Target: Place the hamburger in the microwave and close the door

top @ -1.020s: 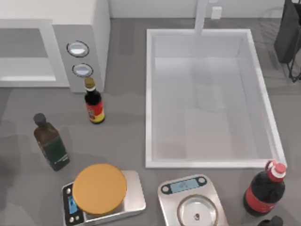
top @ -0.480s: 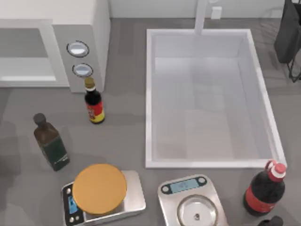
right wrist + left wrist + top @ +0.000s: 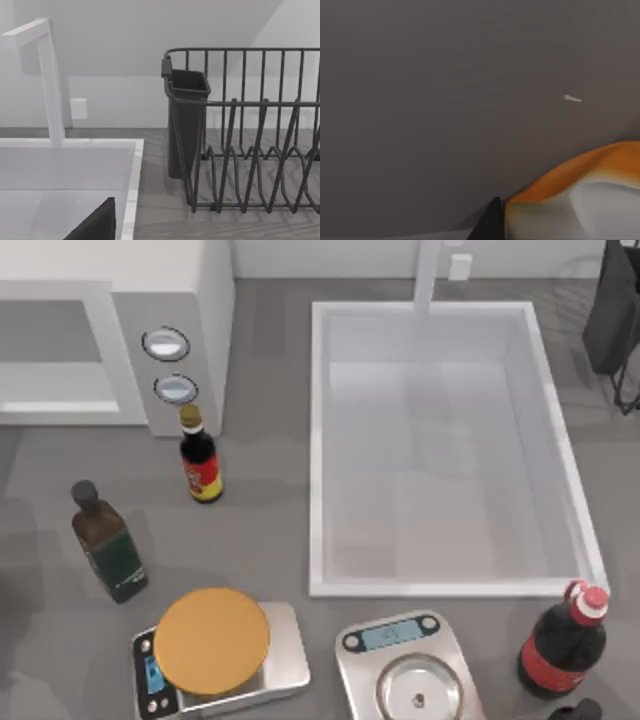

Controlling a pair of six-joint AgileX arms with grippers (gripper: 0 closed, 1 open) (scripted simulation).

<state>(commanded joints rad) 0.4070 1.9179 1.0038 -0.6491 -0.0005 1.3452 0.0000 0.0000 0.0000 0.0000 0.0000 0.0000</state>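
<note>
Beside microwave [image 3: 190, 300], sauce bottle [image 3: 201, 462].

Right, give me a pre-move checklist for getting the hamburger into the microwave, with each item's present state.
1. Microwave cavity open: ok, the interior shows from above.
2. Hamburger in the left arm's grasp: cannot tell; an orange rounded shape sits close to the left wrist camera.
3. Small sauce bottle near the microwave front: not ok, it stands just below the dials.
4. Door position: cannot tell.
5. Right arm out of the way: ok, its camera faces the dish rack beside the sink.
</note>
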